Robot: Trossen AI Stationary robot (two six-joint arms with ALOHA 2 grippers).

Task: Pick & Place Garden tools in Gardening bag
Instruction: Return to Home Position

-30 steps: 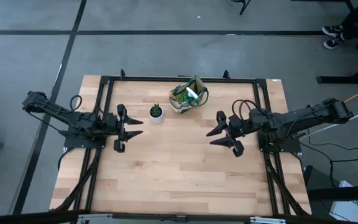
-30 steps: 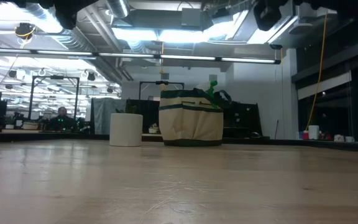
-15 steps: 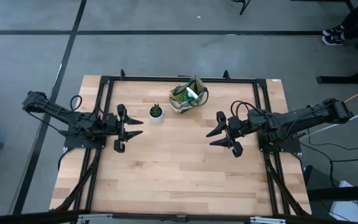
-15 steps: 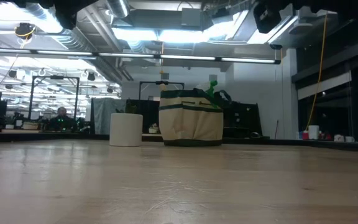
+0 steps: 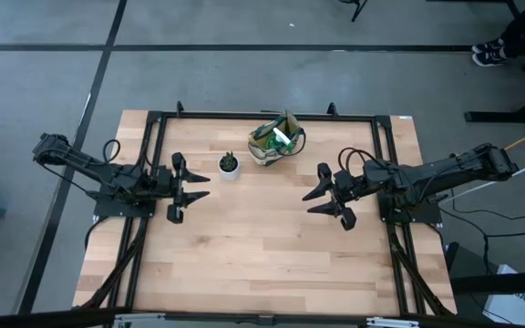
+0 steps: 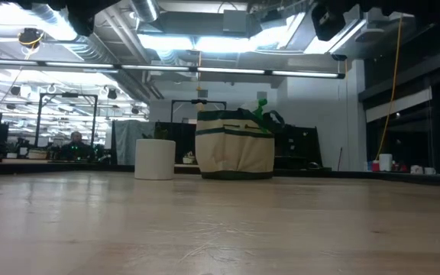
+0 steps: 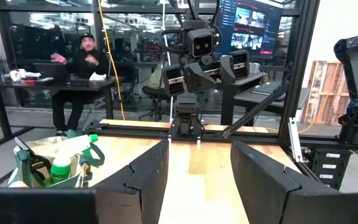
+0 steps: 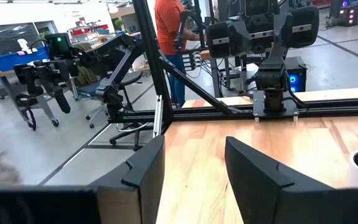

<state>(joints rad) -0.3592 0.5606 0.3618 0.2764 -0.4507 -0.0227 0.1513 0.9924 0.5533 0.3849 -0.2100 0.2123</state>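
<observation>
The left arm [image 5: 98, 171] and the right arm [image 5: 445, 171], at opposite edges of the tabletop [image 5: 262, 255], are matte black, built of slim boxy segments with thin black cables [image 5: 111, 148] looping off them. The left pincer [image 5: 200, 187] and right pincer [image 5: 312, 201] each carry two dark, wedge-shaped, faceted fingers [image 7: 146, 177], broad at the base.

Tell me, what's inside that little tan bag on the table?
A green spray bottle pokes out of the gardening bag, its nozzle above the rim. The fabric walls hide the rest of the bottle and whatever else lies deeper inside.
</observation>
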